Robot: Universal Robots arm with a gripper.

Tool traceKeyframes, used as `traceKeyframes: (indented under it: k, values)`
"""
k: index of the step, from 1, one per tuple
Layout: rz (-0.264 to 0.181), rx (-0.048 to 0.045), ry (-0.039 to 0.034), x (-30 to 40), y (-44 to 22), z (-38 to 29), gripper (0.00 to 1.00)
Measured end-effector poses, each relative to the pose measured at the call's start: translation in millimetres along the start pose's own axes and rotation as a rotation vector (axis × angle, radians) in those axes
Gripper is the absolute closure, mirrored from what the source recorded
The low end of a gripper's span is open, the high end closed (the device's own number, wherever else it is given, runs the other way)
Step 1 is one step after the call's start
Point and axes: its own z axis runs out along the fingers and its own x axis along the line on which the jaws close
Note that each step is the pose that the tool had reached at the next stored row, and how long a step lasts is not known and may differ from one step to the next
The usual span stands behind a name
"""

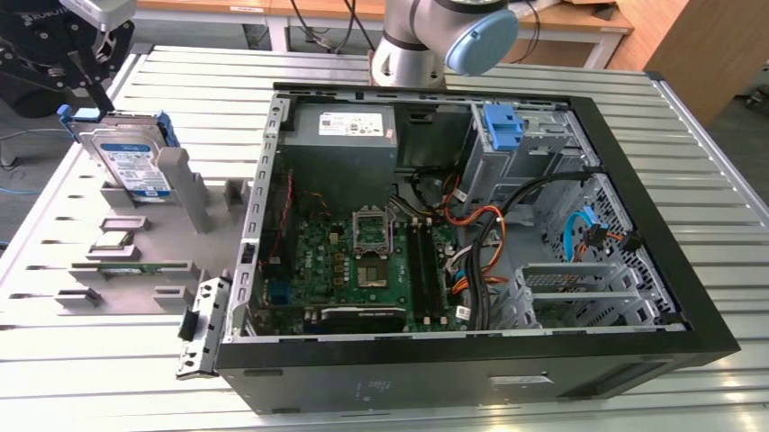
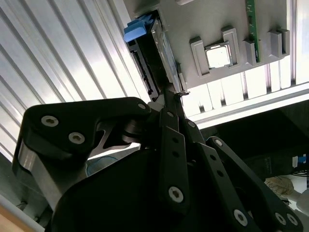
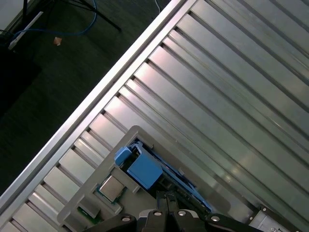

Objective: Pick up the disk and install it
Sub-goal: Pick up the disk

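Observation:
The disk (image 1: 126, 157), silver-grey with a white-and-blue label and a blue bracket, stands on edge in the grey holder (image 1: 180, 193) at the exterior view's left. My gripper (image 1: 90, 90) hangs just over its upper end, with the fingers closed together. In both wrist views the fingertips (image 2: 169, 99) (image 3: 166, 197) meet right at the end of the disk (image 2: 161, 53) (image 3: 145, 170). Whether they touch it I cannot tell. The disk rests in the holder.
An open computer case (image 1: 481, 360) lies in the middle of the slatted metal table (image 1: 72, 378), with a blue bracket (image 1: 502, 126) in its drive cage. The holder also carries a processor chip (image 2: 218, 56) and a green circuit strip (image 1: 126, 267). The arm's base (image 1: 420, 45) stands behind the case.

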Motion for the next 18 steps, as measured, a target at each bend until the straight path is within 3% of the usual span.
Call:
traceKeyframes:
  k: [18]
  values:
    - [-0.285, -0.0077, 0.0131, 0.0, -0.1, 1.8, 0.89]
